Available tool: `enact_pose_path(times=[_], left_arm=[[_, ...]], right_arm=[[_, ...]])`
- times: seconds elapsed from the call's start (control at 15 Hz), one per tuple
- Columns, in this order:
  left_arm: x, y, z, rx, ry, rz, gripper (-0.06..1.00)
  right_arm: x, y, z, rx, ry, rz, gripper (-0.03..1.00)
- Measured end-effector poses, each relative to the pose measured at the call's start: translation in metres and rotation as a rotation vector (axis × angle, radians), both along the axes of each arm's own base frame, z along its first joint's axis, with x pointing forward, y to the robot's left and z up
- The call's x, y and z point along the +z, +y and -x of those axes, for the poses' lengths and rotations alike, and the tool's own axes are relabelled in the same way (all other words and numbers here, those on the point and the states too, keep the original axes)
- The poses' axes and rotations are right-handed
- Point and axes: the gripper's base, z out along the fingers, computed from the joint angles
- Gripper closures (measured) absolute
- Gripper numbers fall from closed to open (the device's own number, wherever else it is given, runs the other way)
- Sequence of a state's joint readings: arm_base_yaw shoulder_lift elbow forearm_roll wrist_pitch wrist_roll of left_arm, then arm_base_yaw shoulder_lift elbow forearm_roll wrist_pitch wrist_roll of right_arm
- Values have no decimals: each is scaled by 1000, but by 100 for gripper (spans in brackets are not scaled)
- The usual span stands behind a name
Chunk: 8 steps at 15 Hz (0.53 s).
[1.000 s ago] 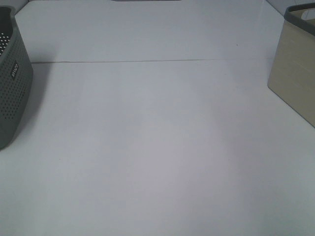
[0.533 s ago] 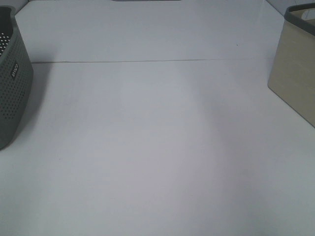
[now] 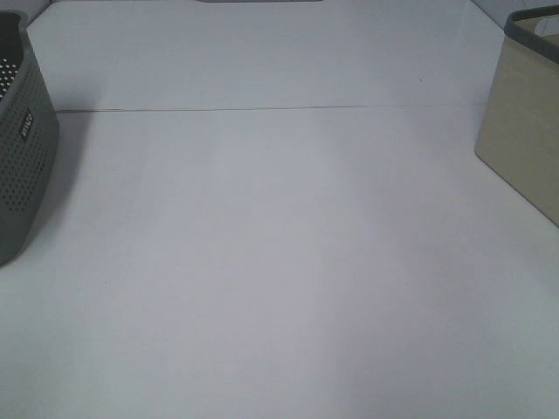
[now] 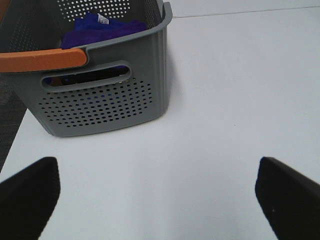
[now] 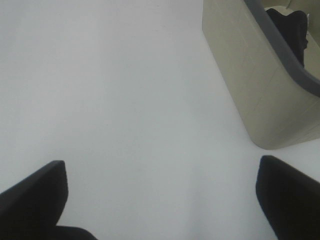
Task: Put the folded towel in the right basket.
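A blue-purple towel (image 4: 107, 26) lies inside the grey perforated basket (image 4: 100, 102), which has an orange handle (image 4: 42, 60) and stands at the table's left edge (image 3: 22, 166). The beige right basket (image 3: 524, 140) with a grey rim stands at the right edge; in the right wrist view (image 5: 250, 80) a dark thing (image 5: 290, 25) shows inside it. My left gripper (image 4: 160, 200) is open and empty above the table, short of the grey basket. My right gripper (image 5: 160, 200) is open and empty, beside the beige basket. Neither gripper shows in the exterior view.
The white table (image 3: 279, 262) runs between the two baskets, with a thin seam (image 3: 262, 109) across its far part. Dark floor (image 4: 7, 130) shows past the table's left edge in the left wrist view.
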State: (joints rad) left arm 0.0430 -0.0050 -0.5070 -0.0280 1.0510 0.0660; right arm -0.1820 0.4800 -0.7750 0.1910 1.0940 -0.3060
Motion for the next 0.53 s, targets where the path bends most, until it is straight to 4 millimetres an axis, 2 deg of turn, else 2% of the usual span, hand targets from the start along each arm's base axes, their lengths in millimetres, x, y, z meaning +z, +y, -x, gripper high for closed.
enact_pose_path(times=[0.33, 0.53], left_arm=[[0, 0, 0, 0, 0, 0, -5], [0, 0, 0, 0, 0, 0, -5]], right_arm=[[-36, 7, 37, 71, -78, 15, -1], [-62, 4, 50, 0, -90, -17, -1]])
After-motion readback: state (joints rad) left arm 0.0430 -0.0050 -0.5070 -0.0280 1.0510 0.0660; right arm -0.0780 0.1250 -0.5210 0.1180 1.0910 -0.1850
